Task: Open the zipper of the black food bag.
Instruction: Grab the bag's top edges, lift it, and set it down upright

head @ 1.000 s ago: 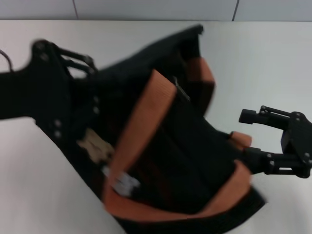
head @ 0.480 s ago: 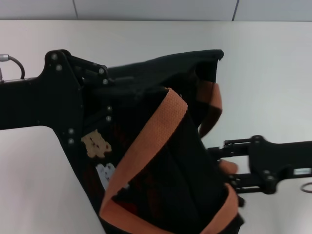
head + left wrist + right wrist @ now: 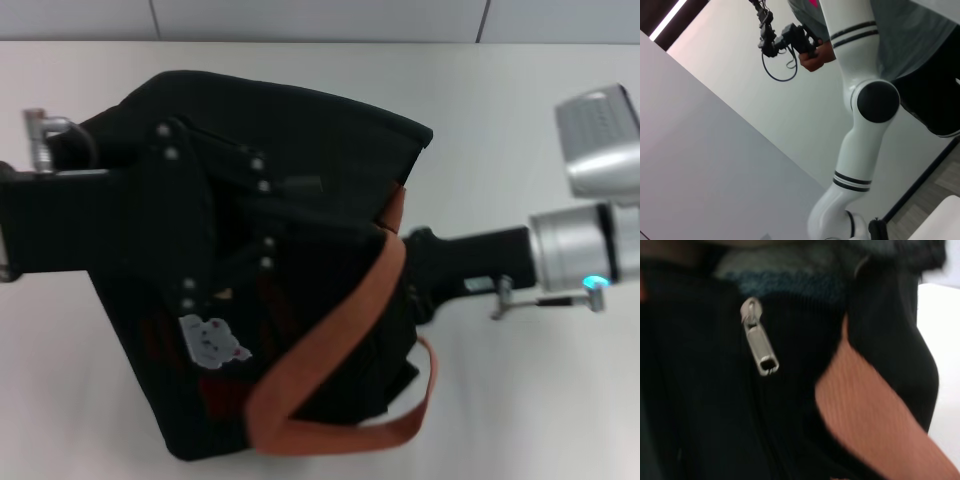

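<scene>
Black food bag (image 3: 300, 290) sits mid-desk (image 3: 520, 110), tilted, with the left gripper (image 3: 215, 235) pressed on its top panel; those fingers are clamped on fabric. Right gripper (image 3: 415, 275) is buried in the bag's side under an orange handle (image 3: 330, 340), fingers hidden, state unknown. Zipper (image 3: 759, 390) pull tab (image 3: 759, 347) hangs free in the right wrist view, ungripped. Risks: snagging the handle instead of the tab, or dragging the bag if the left hold slips.

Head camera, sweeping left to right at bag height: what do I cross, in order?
Left gripper lying over the black food bag → orange handle → right gripper, its tip buried in the bag's right side → right arm, reaching to the frame edge.
</scene>
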Robot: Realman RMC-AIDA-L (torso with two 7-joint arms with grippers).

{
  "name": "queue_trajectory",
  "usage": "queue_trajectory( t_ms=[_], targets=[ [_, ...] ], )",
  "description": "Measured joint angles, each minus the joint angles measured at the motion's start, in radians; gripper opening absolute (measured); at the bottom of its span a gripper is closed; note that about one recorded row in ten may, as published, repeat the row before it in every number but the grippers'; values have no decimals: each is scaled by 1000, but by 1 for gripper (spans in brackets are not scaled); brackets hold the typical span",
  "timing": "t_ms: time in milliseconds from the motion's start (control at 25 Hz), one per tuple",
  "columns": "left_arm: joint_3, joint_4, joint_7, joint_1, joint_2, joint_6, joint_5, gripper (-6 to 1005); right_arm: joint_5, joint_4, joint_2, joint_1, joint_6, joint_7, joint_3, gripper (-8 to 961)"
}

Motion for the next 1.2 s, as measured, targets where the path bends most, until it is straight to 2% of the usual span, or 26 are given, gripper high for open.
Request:
queue_trajectory(
  t_ms=[160,320,440,560,640,760,960,1080,1200],
  targets=[
    [70,-34,27,0,0,-52,-2,142,98,-27,0,5,117,0,-112,458],
    [119,-84,59,-10,-1,-77,-9,142,110,-39,-5,-8,135,-1,-126,429],
    [143,-100,69,-18,-1,-92,-14,142,110,-66,-11,-50,96,-5,-114,445],
    [154,-101,69,-22,-2,-106,-14,142,109,-133,-15,-127,47,-14,-58,478],
    [156,-102,68,-25,-2,-111,-14,142,108,-163,-17,-174,7,-23,20,521],
    [158,-103,64,-29,-2,-113,-14,142,108,-169,-26,-219,-69,-41,168,585],
    [169,-104,64,-30,-2,-114,-13,142,101,-162,-49,-288,-174,-72,308,693],
    [179,-107,66,-30,-2,-119,-12,142,101,-159,-58,-327,-228,-102,361,692],
    [183,-112,67,-30,-2,-125,-11,142,100,-159,-64,-363,-338,-176,375,672]
  ],
)
